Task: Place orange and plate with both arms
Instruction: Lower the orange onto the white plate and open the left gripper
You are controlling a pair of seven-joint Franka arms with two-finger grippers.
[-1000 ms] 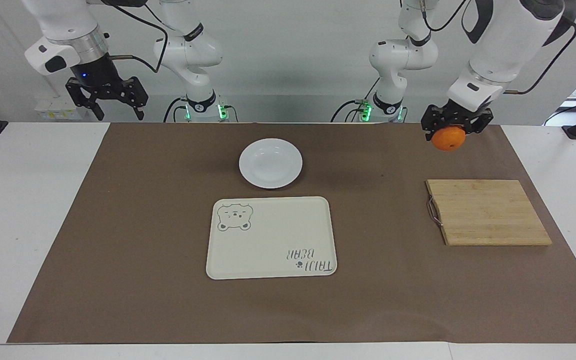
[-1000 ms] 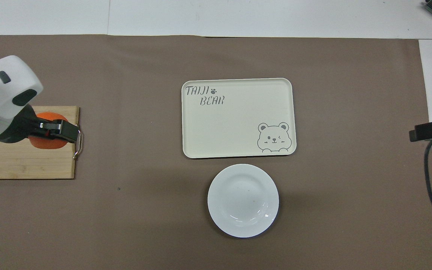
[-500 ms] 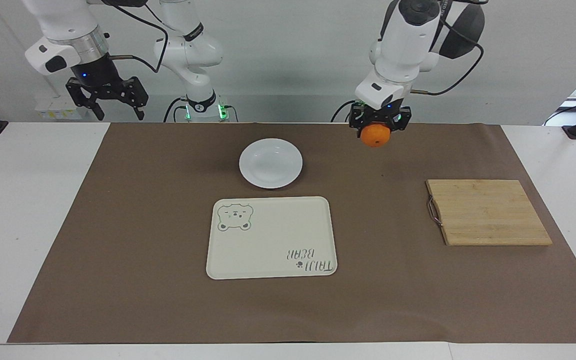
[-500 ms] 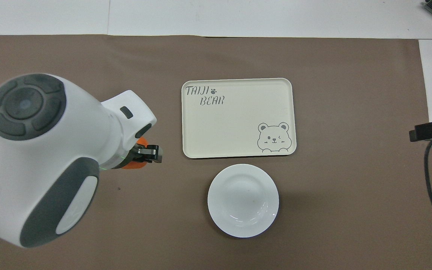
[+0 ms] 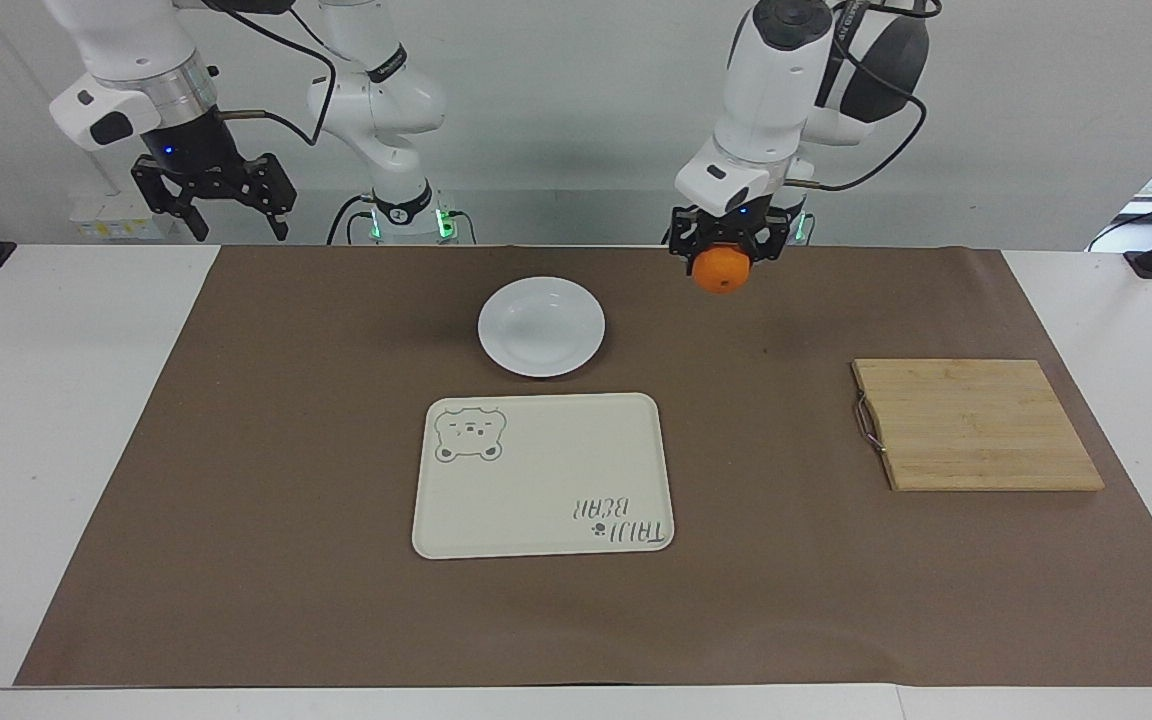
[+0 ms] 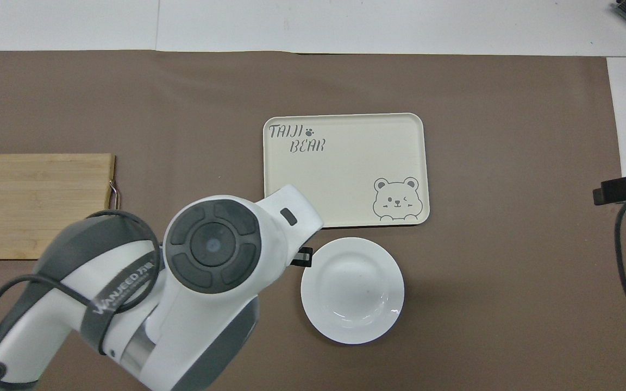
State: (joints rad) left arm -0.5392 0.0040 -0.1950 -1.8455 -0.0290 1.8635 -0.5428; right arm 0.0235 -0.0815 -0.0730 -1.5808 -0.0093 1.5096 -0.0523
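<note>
While the left tool [image 5: 723, 252] hangs clamped on the orange [image 5: 719, 271] above the tabletop, nothing is placed yet (plate [image 5: 541, 326] untouched); right tool [image 5: 213, 195] waits, fingers apart.

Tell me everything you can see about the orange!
The orange is small, round and bright orange, with a smooth-looking skin and a tiny dark dot low on its side. It hangs in the air, pinched from above by the left gripper, whose black fingers hug its top half. Nothing else touches it. It is over the bare brown mat, off to one side of the white plate, toward the left arm's end. From overhead the arm hides it.
</note>
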